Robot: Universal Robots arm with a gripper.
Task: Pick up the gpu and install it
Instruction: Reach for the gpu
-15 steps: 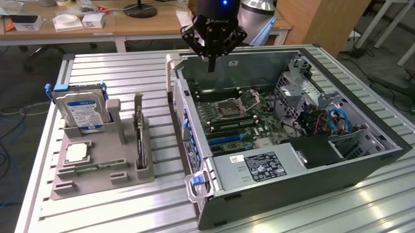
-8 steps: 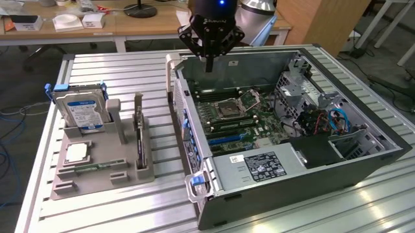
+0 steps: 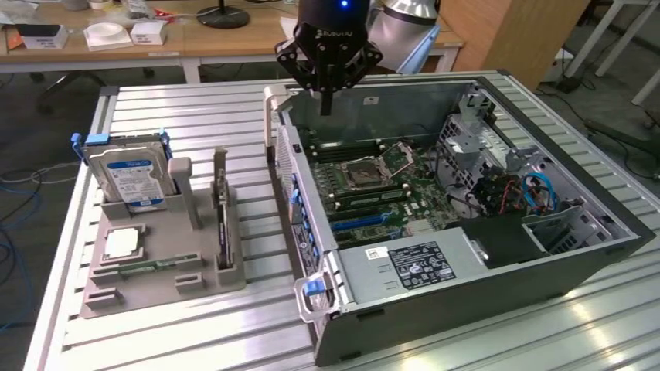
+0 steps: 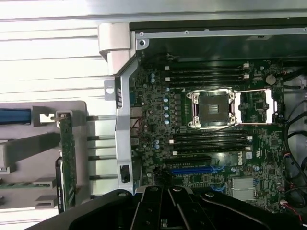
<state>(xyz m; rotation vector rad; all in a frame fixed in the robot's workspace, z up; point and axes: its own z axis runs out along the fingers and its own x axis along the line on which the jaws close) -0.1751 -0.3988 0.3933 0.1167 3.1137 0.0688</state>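
End effector (image 3: 326, 105) closed; gpu (image 3: 221, 202) edge-on, half-hidden in holder (image 3: 154, 287).

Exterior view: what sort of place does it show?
Probably a robotics lab or workshop: an open computer case lies on a slatted metal table, a gray holder beside it keeps the gpu, and a desk stands behind.

The thin flat green circuit-card gpu (image 4: 67, 158) is standing out against the pale grey plastic holder (image 3: 154, 287) on the ribbed silver metal table (image 3: 185, 108). The silver hard drive (image 3: 129, 182) is carrying a blue-and-white label. Inside the dark grey computer case (image 3: 495, 286), the green motherboard (image 4: 158, 96) is showing one bright blue slot (image 4: 192, 170).
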